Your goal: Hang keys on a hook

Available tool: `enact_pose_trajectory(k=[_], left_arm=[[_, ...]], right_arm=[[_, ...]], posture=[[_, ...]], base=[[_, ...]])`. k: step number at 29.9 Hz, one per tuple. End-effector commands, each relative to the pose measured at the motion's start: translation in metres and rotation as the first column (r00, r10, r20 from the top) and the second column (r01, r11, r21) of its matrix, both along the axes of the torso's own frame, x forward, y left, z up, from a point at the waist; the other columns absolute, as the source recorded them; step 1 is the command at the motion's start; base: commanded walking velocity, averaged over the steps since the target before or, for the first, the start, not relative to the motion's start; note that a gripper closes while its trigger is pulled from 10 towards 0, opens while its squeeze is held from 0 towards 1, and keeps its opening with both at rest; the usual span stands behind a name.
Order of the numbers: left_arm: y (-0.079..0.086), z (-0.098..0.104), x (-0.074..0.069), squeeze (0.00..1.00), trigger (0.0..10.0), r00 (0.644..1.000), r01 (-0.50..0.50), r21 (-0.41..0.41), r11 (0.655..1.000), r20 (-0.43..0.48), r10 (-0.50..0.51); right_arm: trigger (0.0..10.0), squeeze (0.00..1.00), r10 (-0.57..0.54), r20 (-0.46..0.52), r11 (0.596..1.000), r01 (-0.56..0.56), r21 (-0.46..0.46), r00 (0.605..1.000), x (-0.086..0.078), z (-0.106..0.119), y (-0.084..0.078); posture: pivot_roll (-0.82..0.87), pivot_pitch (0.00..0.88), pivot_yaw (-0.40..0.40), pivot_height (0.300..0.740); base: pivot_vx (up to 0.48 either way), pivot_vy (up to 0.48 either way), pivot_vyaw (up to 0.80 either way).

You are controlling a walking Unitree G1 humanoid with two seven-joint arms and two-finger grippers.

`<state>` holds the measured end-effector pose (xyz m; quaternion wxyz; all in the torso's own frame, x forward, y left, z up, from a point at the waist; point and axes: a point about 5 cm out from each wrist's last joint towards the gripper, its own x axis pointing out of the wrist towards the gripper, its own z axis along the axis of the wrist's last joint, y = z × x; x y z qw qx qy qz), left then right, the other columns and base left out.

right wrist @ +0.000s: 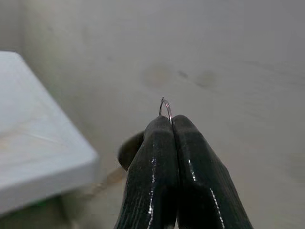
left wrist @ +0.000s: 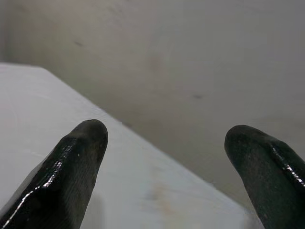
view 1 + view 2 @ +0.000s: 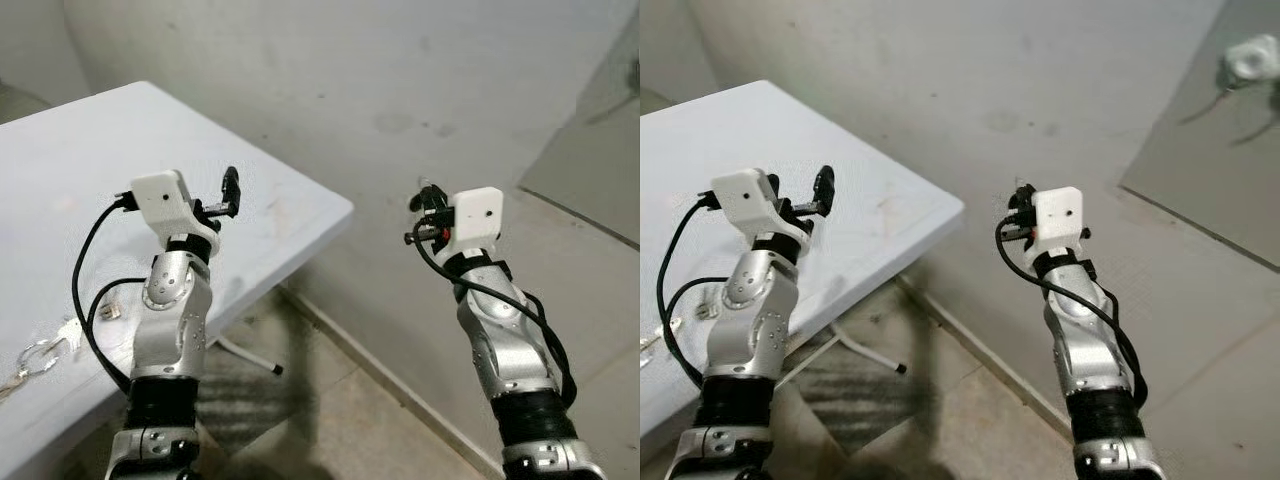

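Observation:
My right gripper (image 3: 425,203) is raised in front of the grey wall, past the table's corner. Its fingers (image 1: 157,143) are pressed together on a thin metal key ring (image 1: 165,108), whose top arc sticks out above the tips; the keys below it are hidden. A white round fitting (image 3: 1252,55), possibly the hook, sits on a grey panel far up to the right. My left gripper (image 2: 164,138) is open and holds nothing, hovering above the white table (image 3: 60,170). Another ring with keys (image 3: 45,350) lies on the table by my left elbow.
The table's corner (image 3: 345,208) juts toward the wall between my arms, with a thin leg (image 3: 250,357) under it. A grey panel (image 3: 1210,130) with a dark edge line covers the wall at the right. Tiled floor lies below.

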<state>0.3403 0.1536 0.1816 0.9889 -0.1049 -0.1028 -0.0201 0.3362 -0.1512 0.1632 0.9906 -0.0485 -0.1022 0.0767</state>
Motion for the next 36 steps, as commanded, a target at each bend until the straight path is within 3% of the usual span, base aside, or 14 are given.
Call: enact_pose_trajectory(k=[1, 24, 34, 36], left_arm=[[0.001, 0.005, 0.001, 0.0, 10.0, 1.0, -0.011, 0.02, 1.0, 0.014, 0.011], [0.001, 0.003, 0.0, 0.0, 10.0, 1.0, -0.027, 0.024, 0.999, -0.01, 0.027], [-0.008, -0.002, -0.004, 0.0, 10.0, 1.0, 0.014, 0.062, 0.998, -0.026, -0.013], [-0.012, -0.003, -0.005, 0.0, 10.0, 0.999, 0.032, 0.075, 0.997, -0.034, -0.03]], right_arm=[[10.0, 0.0, -0.006, 0.024, 1.0, 0.006, 0.004, 1.0, -0.001, 0.007, -0.001], [10.0, 0.0, -0.015, 0.025, 1.0, 0.015, 0.004, 1.0, -0.002, 0.009, -0.003], [10.0, 0.0, -0.017, 0.022, 1.0, 0.017, 0.002, 1.0, -0.004, 0.007, -0.004], [10.0, 0.0, -0.011, 0.03, 0.999, 0.009, 0.035, 0.999, -0.005, 0.007, -0.003]], posture=[[0.01, 0.0, -0.066, 0.74], [0.01, 0.0, -0.069, 0.74], [0.0, 0.0, -0.063, 0.74], [0.0, 0.0, -0.061, 0.74]], base=[[0.0, 0.0, -0.75], [0.0, 0.0, -0.75], [0.0, 0.0, -0.75], [0.0, 0.0, -0.71]])
